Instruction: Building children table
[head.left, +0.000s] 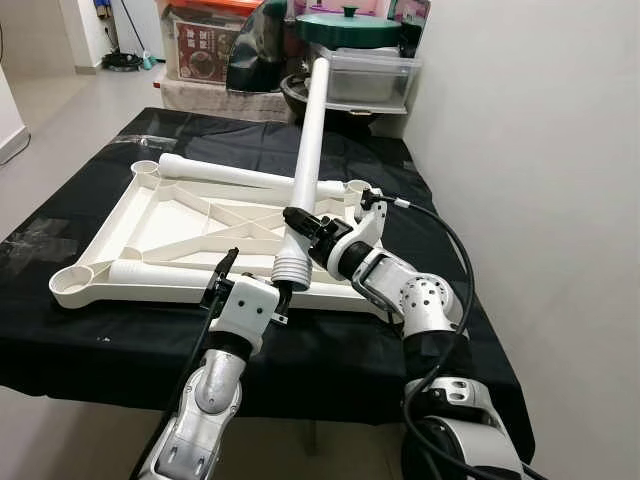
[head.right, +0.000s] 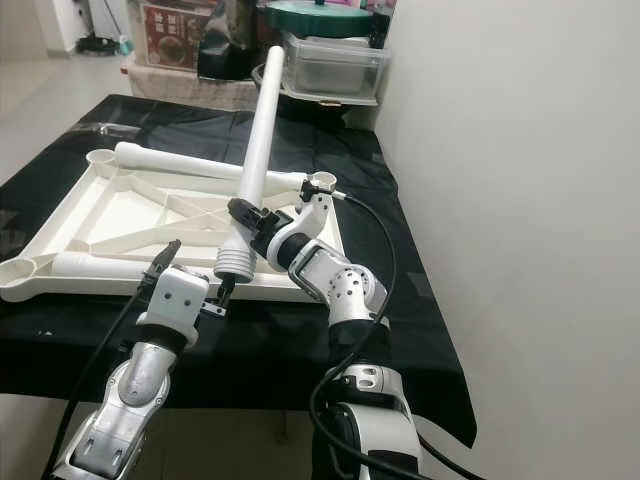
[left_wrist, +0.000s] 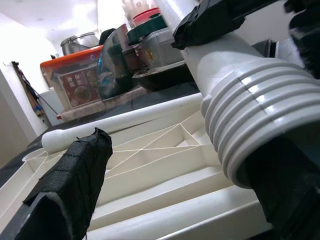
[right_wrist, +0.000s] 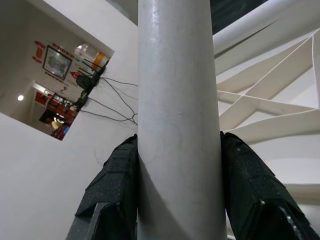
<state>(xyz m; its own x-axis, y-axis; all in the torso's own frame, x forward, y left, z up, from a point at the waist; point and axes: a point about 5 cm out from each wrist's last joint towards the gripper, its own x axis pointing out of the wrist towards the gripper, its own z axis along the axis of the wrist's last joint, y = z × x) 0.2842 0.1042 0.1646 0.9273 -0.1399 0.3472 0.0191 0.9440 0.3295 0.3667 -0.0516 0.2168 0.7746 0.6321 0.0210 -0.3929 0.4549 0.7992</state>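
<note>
Two smooth white legs lie across the ribbed plastic tabletop (head.left: 170, 225), upside down on black cloth (head.left: 60, 235). Left gripper (head.left: 255, 275) spread open beside a third leg's (head.left: 305, 160) threaded end; right gripper (head.left: 300, 225) clamps that tilted tube.

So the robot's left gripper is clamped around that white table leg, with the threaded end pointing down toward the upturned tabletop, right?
Not quite: the right gripper clamps the white table leg, as the right wrist view shows. The left gripper is open by the threaded end, above the upturned tabletop.
</note>
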